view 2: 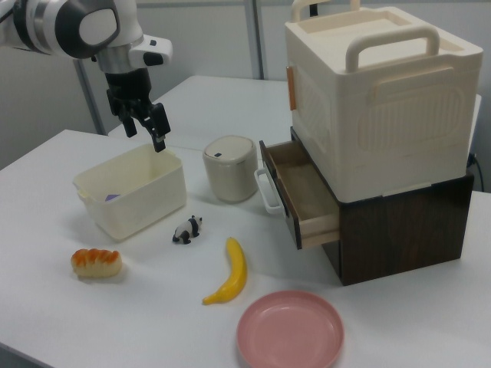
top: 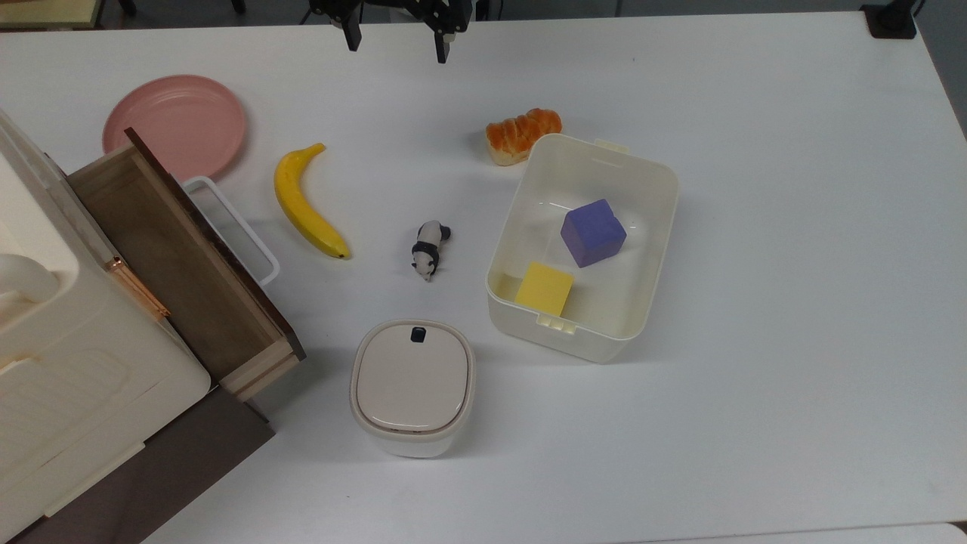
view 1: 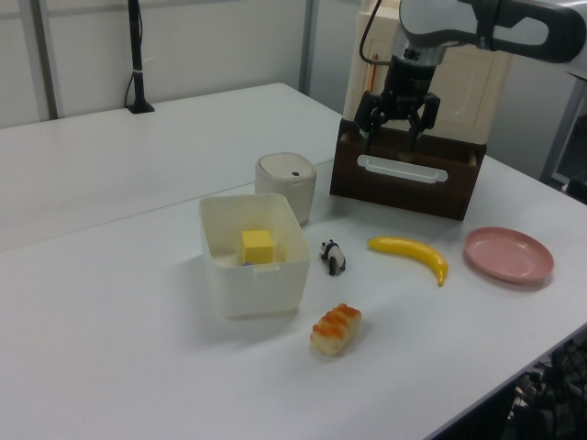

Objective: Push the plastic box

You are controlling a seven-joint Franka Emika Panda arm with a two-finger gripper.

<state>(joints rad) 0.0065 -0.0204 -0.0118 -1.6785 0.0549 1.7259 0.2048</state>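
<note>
Plastic box [top: 650,227], cream-white, deep and rounded, sits on the white counter [top: 793,340] holding a purple cube [top: 593,232] and a yellow block [top: 545,289]. My end effector [top: 396,41] hangs above the counter well apart from it, fingers spread, empty. A braided bread roll [top: 523,134] touches its far corner; a beige-lidded container [top: 412,385] stands near.

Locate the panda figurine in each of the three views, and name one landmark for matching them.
Top view: panda figurine near centre, between the banana and the plastic box.
Left view: panda figurine at centre, just to the right of the plastic box.
Right view: panda figurine left of centre, below the plastic box.
Shared landmark: the banana.
</note>
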